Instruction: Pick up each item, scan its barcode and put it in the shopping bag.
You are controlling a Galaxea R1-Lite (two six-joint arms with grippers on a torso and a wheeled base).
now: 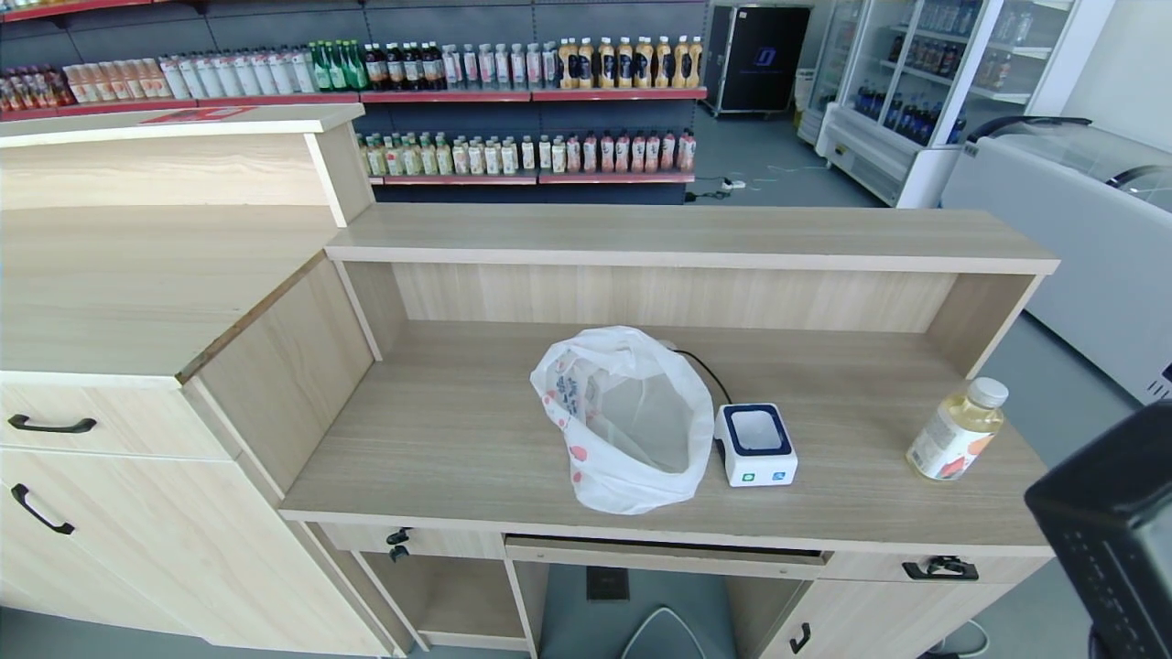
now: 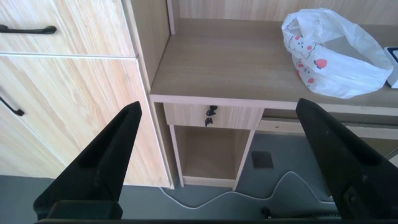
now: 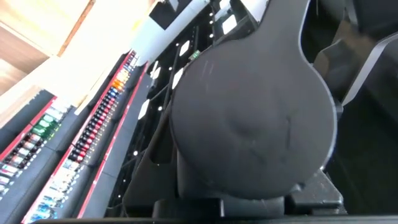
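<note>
Left pincer wide and empty; bottle on the tabletop, shopping bag open.
The left pincer (image 2: 217,107) is spread wide with nothing between its black fingers (image 2: 112,149), held high before the tabletop's (image 1: 439,430) left front, facing a small drawer with a key (image 2: 211,114). Farther in, the white shopping bag (image 1: 632,421) with red prints lies mid-tabletop, mouth gaping toward the front; inside it only its own plastic shows. Just beside it on the right sits the white scanner (image 1: 756,444), its dark-rimmed window facing up and a black cable (image 1: 705,371) running behind. Well apart, near the right end, stands the bottle (image 1: 958,430) of pale yellow drink, white cap on. The right arm's black housing (image 1: 1112,540) sits off the near right corner; the right pincer is partly closed.
</note>
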